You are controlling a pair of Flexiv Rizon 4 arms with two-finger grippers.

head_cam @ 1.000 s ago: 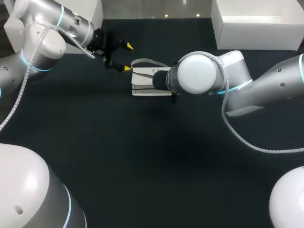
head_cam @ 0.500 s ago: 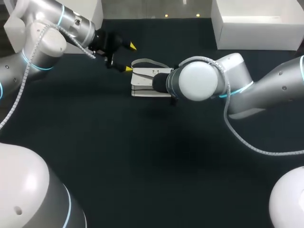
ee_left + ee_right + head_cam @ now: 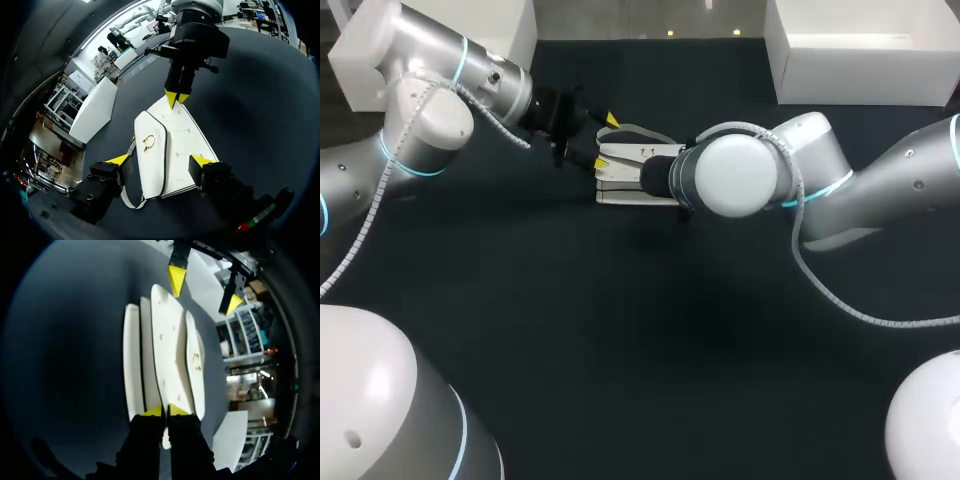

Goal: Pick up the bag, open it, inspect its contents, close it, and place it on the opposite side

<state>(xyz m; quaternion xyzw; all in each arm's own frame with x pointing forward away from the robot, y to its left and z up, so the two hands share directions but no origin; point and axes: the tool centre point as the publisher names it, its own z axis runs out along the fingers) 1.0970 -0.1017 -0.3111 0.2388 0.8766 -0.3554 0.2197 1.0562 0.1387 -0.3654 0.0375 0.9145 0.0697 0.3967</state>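
Nearest the robot is bare dark worktop [image 3: 620, 330], nothing on it. Further out, both arms meet at the bag [image 3: 620, 175], which stands past the middle of the worktop, a bit left of centre. It's white with a flap on top and a grey strap [image 3: 635, 130] looping out from its far side. The left hand [image 3: 607, 140] comes in from the left and is wide open. In the left wrist view its two yellow tips stand either side of the bag's near end, close to it, but contact isn't clear, so it holds nothing. The right hand [image 3: 165, 411] is at the bag's opposite end, hidden under its own wrist in the head view. In the right wrist view the tips are almost together with a thin white edge of the bag running in between them, so it looks pinched onto that edge. On progress, my judgement is that the task is at the very first step: the grasp for pick-up is being set, the bag is not lifted and the flap is still down. Opening, inspecting, closing and placing on the opposite side are all left to do. Farthest out, a white box [image 3: 860, 60] sits at the far right of the worktop. For writing, none is readable anywhere on the bag. There is only a small gold clasp [image 3: 148, 142] on the flap and a few tiny studs on the panel.
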